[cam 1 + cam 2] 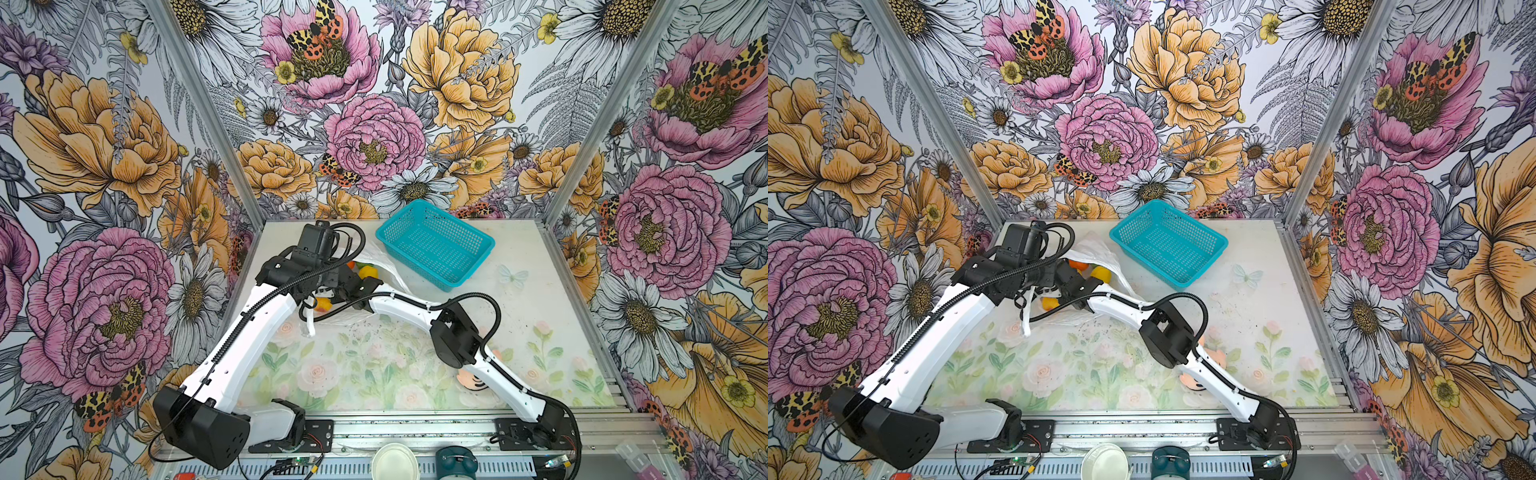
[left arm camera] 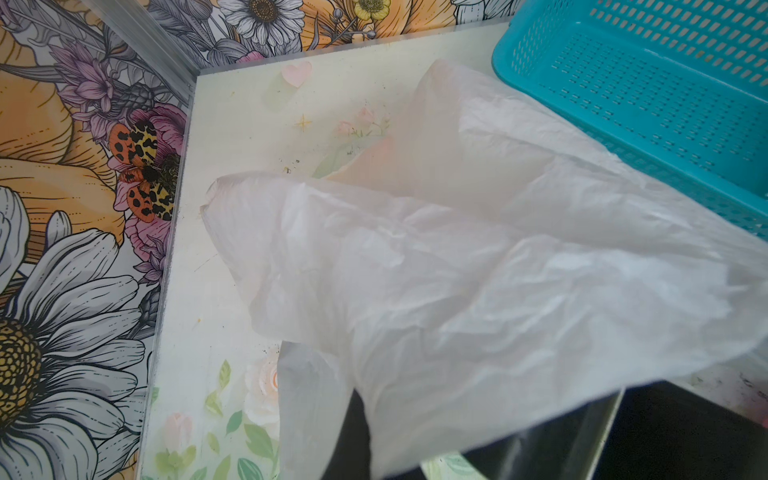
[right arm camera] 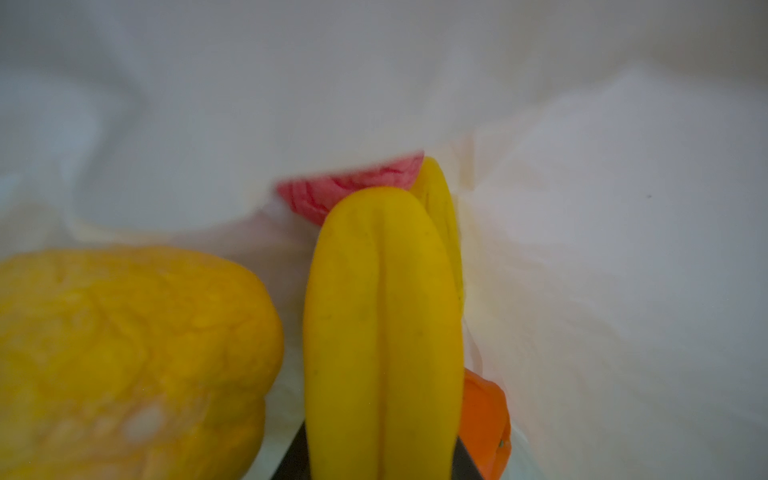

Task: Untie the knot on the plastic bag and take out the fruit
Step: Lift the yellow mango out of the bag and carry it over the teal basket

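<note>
**Bag open, first yellow fruit in the jaws**

On the left of both top views, the left gripper (image 1: 332,283) sits at the near-left edge of the thin, crinkly, translucent white plastic bag (image 2: 457,270). Its jaws are hidden under the wrist there. In the left wrist view the film rises straight out of them and drapes away across the table, so it reads as clamped tight on the bag's edge and lifting it. A loose white handle strip (image 1: 309,322) hangs just below. No tied tuft shows anywhere, so I judge the knot to be already undone.

The bag lies at the back of the floral tabletop, left of centre. Small toy fruit shows through its mouth in a top view: one orange (image 1: 351,264), one green (image 1: 363,264) and one round yellow (image 1: 368,272).

The right gripper (image 3: 380,461) reaches across into that mouth. Its wrist view is walled in by white film, and its dark fingers (image 3: 291,461) are closed on a long, ridged yellow fruit (image 3: 382,311). A bumpy round yellow fruit (image 3: 124,353), a pink one (image 3: 353,187) and an orange one (image 3: 486,415) lie around it.

The step in hand is taking out the fruit. The next move looks like a straight withdrawal through the mouth. The left grip must hold the film up so nothing snags.

Furthest right, the teal perforated plastic basket (image 1: 415,264) is empty and touches the bag. It is the likely place to drop the fruit.
</note>
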Robot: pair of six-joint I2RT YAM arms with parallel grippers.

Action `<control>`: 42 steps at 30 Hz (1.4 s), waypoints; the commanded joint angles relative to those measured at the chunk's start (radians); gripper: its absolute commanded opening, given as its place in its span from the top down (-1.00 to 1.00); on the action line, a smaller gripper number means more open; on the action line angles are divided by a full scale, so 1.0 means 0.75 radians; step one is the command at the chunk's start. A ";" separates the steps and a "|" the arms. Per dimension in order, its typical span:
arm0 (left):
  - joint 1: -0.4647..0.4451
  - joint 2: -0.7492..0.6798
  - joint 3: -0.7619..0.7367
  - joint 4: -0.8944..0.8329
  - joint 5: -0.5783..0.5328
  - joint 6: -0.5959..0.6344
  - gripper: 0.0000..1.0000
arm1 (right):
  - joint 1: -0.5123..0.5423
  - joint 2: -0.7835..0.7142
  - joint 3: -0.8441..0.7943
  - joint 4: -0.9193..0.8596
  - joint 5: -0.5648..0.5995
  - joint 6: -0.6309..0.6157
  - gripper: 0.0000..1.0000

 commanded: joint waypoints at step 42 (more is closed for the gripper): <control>0.094 0.000 -0.014 -0.009 0.075 -0.034 1.00 | 0.110 -1.900 -1.981 0.706 -0.134 0.890 1.00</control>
